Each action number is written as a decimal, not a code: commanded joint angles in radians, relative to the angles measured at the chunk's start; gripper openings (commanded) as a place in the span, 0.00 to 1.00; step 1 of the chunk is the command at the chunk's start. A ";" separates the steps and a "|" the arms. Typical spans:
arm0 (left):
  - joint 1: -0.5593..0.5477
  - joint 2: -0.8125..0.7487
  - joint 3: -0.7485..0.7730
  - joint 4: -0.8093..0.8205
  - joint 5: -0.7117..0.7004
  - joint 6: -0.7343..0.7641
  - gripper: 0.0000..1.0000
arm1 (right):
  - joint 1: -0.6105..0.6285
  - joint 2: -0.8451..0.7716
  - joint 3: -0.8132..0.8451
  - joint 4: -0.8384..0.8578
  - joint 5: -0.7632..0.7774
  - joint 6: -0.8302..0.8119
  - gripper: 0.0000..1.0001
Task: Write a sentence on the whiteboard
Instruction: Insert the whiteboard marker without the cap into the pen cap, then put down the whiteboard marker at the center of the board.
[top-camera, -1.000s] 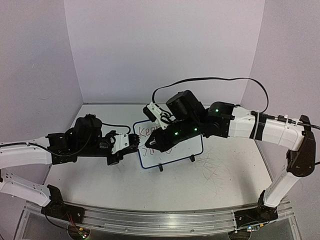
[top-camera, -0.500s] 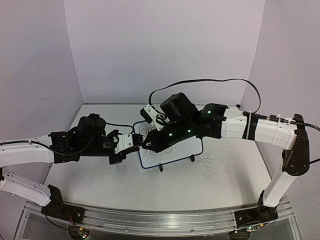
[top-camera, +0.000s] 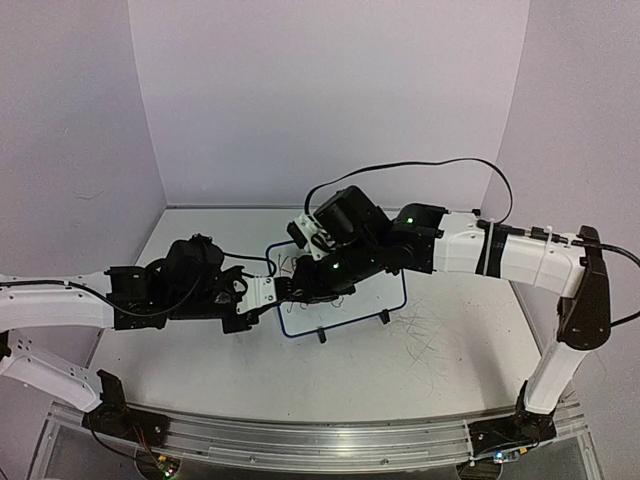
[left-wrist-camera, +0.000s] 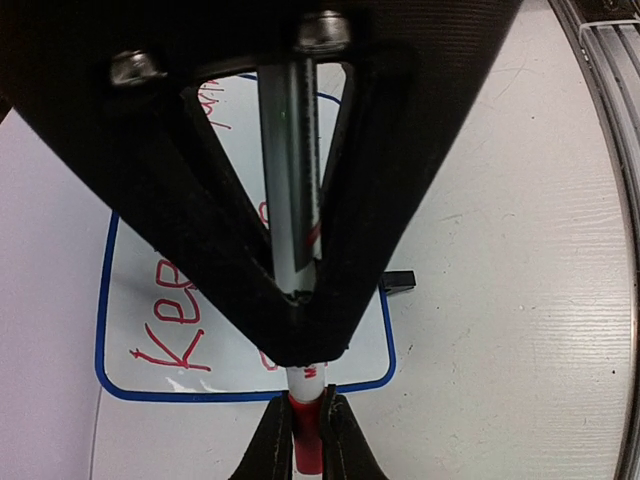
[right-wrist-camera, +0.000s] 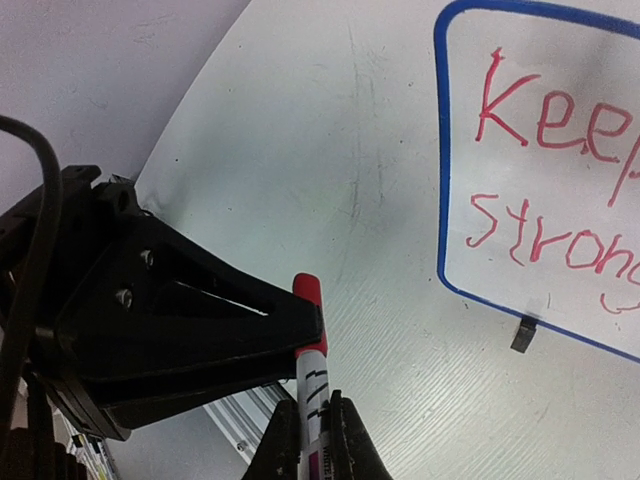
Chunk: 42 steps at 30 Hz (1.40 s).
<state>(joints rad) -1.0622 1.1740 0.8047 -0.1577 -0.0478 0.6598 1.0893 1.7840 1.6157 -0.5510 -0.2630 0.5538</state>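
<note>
The whiteboard (top-camera: 365, 300) lies mid-table with its thin blue rim; the sentence (right-wrist-camera: 540, 130) on it reads "Keep" over "strong" in red, partly cut off. Just off the board's left edge my two grippers meet tip to tip. My right gripper (right-wrist-camera: 315, 408) is shut on the white barrel of a marker (right-wrist-camera: 314, 372). My left gripper (left-wrist-camera: 306, 408) is shut on the marker's red cap (left-wrist-camera: 307, 440), which sits on the barrel's end. In the top view the left gripper (top-camera: 270, 291) and right gripper (top-camera: 291, 289) hide the marker.
Two black clip feet (top-camera: 320, 337) (top-camera: 383, 317) stick out at the board's near edge. Grey scratch marks (top-camera: 430, 335) cover the tabletop to the right. An aluminium rail (top-camera: 320, 440) runs along the near edge, and purple walls close in the back and sides.
The right gripper has moved slightly left with the marker, and the left arm has reached slightly right, so the two grippers now meet more closely at the board's left edge.
</note>
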 joint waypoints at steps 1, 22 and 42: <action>-0.056 0.009 0.075 0.133 0.020 0.040 0.00 | 0.008 0.025 0.045 0.078 -0.058 0.123 0.00; -0.076 -0.005 -0.040 0.154 -0.114 -0.055 0.00 | 0.010 -0.140 -0.145 0.212 0.126 0.110 0.29; -0.073 -0.131 -0.233 0.095 -0.413 -0.892 0.00 | -0.080 -0.595 -0.284 0.177 0.660 -0.115 0.98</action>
<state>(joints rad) -1.1362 1.0887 0.6003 -0.0328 -0.2896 0.1661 1.0319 1.2898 1.3331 -0.3838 0.1548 0.5385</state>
